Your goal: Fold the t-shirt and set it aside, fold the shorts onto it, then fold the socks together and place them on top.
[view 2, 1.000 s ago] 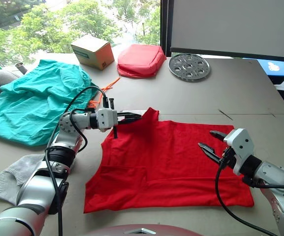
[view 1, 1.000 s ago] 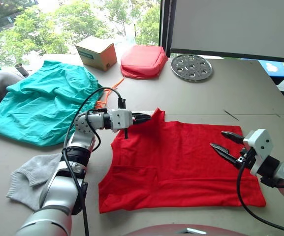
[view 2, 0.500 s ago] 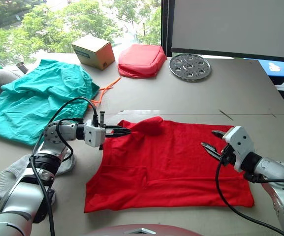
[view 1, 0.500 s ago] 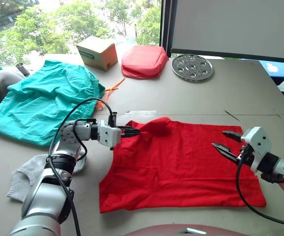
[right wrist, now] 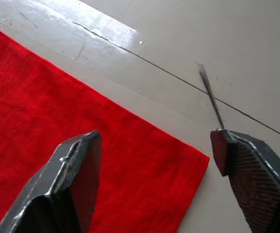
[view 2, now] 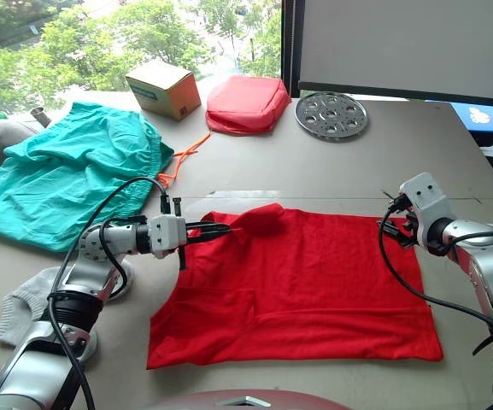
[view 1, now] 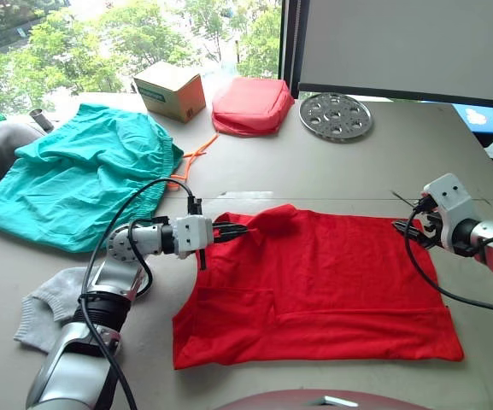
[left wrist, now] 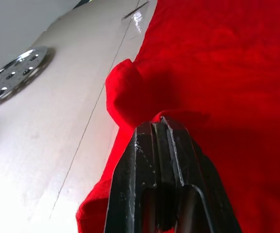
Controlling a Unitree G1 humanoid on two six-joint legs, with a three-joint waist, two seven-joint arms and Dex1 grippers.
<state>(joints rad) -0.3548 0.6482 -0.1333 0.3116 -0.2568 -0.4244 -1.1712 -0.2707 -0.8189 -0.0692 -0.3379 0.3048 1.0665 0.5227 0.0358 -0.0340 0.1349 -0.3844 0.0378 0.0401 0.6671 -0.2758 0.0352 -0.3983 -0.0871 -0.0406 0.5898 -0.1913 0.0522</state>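
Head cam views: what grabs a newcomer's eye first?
The t-shirt, spread flat across the near middle of the table, with the left gripper shut on its bunched far-left corner. The right gripper hangs open over the far-right corner. The shorts lie crumpled at far left.

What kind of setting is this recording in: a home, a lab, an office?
Probably an office or lab room used as a test station, not a home. A plain grey table stands by a large window facing trees, with a cardboard box, a perforated metal disc and laundry laid out on it.
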